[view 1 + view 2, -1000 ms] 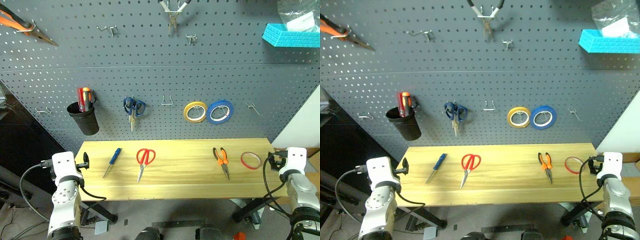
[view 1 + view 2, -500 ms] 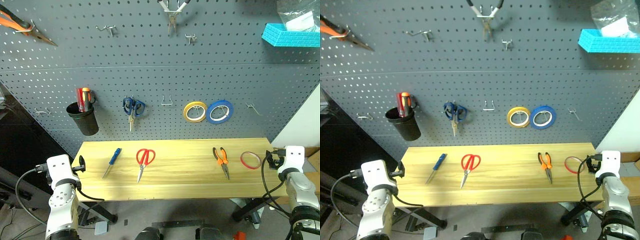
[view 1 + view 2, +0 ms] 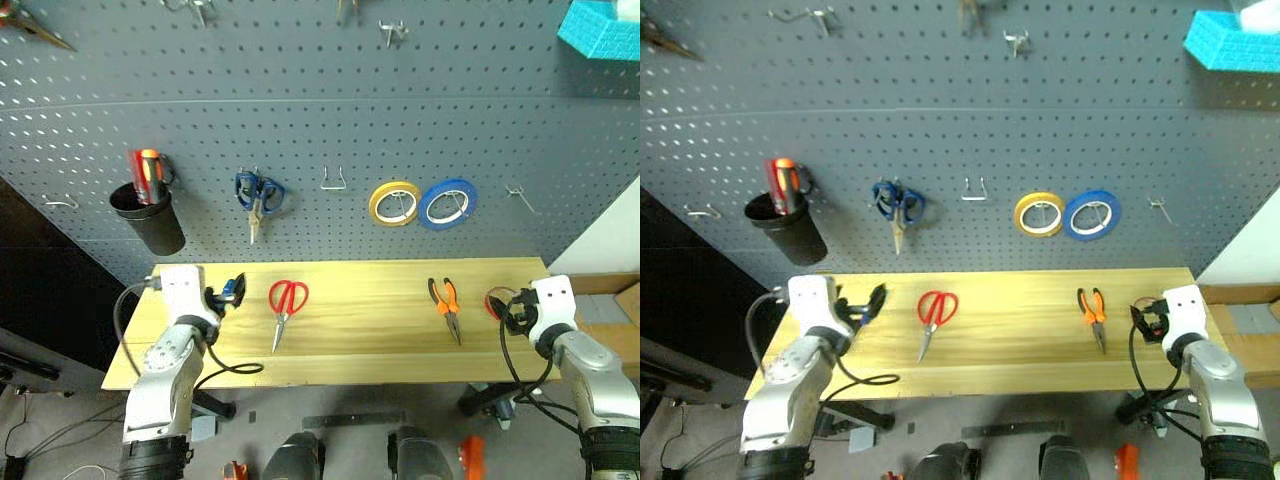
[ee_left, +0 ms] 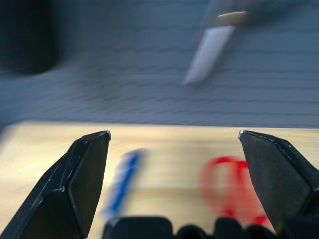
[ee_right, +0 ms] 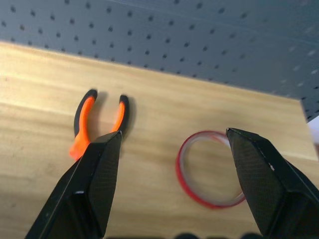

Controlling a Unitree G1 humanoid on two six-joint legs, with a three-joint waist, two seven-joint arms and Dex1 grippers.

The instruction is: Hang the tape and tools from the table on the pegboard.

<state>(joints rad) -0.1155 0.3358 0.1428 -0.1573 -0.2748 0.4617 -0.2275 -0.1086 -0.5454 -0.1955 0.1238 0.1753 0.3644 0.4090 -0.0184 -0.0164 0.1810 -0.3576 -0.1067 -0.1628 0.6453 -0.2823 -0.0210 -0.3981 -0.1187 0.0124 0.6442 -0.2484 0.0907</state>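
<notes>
Right pincer (image 5: 172,149) fingers apart, red tape (image 5: 212,168) on desk (image 5: 40,74) between them; left pincer (image 4: 174,144) apart above blue-handled tool (image 4: 121,180)

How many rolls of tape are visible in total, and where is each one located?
3. The yellow roll and the blue roll hang side by side on the pegboard. The red tape lies flat on the table, beside the pliers.
</notes>
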